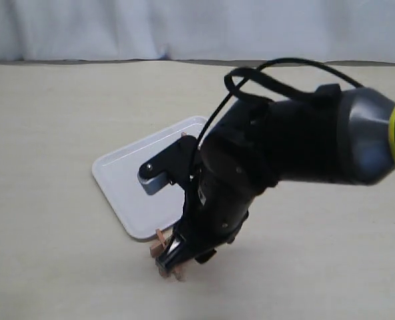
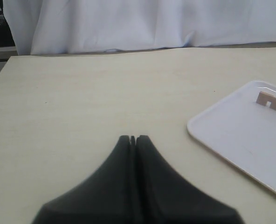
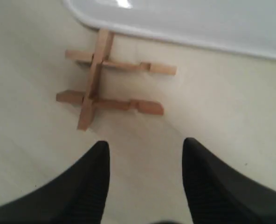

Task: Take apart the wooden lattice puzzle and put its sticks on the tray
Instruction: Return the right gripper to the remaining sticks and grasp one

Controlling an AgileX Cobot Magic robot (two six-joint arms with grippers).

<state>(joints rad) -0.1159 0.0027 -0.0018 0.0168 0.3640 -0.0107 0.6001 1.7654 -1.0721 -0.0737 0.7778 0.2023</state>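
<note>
The wooden lattice puzzle (image 3: 98, 88) lies on the table just off the white tray's (image 3: 198, 18) rim. It shows three reddish-brown sticks: one bar crossing two parallel ones. My right gripper (image 3: 146, 147) is open and hovers just short of the puzzle, with nothing between its fingers. In the exterior view the right gripper (image 1: 174, 263) points down over the puzzle (image 1: 159, 245), by the tray's (image 1: 127, 177) near corner. One notched stick (image 2: 271, 101) lies on the tray (image 2: 236, 135). My left gripper (image 2: 133, 138) is shut and empty, over bare table away from the tray.
The pale table (image 1: 51, 133) stretches all round the tray. A white curtain (image 2: 142, 23) hangs behind the table's far edge. The right arm's bulk (image 1: 297, 143) covers part of the tray in the exterior view.
</note>
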